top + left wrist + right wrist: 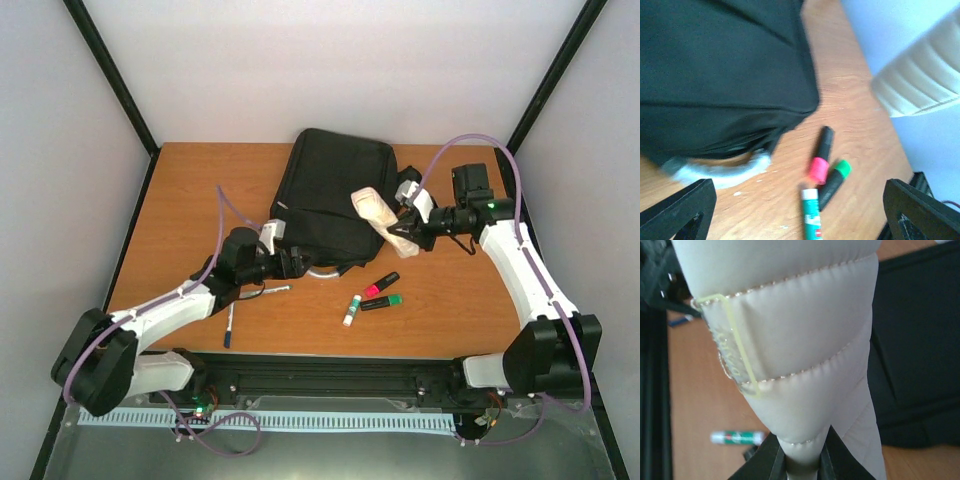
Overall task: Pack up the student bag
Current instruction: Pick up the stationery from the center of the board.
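Note:
The black student bag lies flat at the table's middle back, its grey loop handle at the near end. My right gripper is shut on a beige ribbed pouch and holds it in the air over the bag's right edge. In the right wrist view the jaws pinch a fold at the middle of the pouch's side. My left gripper is open and empty just beside the bag's near left corner. Its wrist view shows the bag, the handle and the pouch.
A pink-capped highlighter, a green-capped highlighter and a green-and-white stick lie near the bag's front right. Two pens lie by the left arm. Black frame posts stand at the back corners.

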Motion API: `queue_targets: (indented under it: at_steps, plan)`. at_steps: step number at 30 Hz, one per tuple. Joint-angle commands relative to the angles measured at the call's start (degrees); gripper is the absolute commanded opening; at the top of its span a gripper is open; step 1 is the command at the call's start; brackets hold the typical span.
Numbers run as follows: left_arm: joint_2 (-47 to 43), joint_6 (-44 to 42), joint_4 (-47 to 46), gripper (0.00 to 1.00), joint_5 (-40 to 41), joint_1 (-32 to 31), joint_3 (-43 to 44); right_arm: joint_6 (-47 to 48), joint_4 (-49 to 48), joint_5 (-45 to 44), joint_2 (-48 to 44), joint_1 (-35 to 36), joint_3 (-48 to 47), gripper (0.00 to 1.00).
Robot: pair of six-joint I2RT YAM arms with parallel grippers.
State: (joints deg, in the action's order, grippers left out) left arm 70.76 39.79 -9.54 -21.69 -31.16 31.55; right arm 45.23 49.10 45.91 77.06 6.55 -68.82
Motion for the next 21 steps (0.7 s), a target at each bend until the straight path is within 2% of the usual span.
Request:
queue_targets:
  at_steps: [1,6,10,13,19,21]
  plan:
    - [-4.0,-5.0,-6.0,0.94,-1.1,-3.3,3.0,-7.7,1.3,14.6,2.5,0.8,-4.8,0.09]
    - [-4.5,-6.1,-7.1,0.93,-1.6,-3.9,3.5,-10.8,6.1,25.9,9.7,1.0,-8.4,0.09]
    - [-2.6,-6.0,-11.0,0.93,-3.5,-4.2,3.4,-8.8,11.1,31.8,15.1,2.5,-8.9,0.09]
    - [-0.5,-6.9,-14.6,0.93,-4.0,-4.7,3.8,-8.1,12.1,33.1,16.8,4.0,-8.8,0.09]
    - [4.2,-6.1,-25.1,0.91,-12.9,-6.2,5.9,-13.1,8.6,30.4,17.5,9.0,-7.7,0.09]
    - [4.9,-6.8,-25.7,0.89,-14.0,-7.0,6.5,-13.7,8.5,29.6,18.0,10.3,-7.6,0.09]
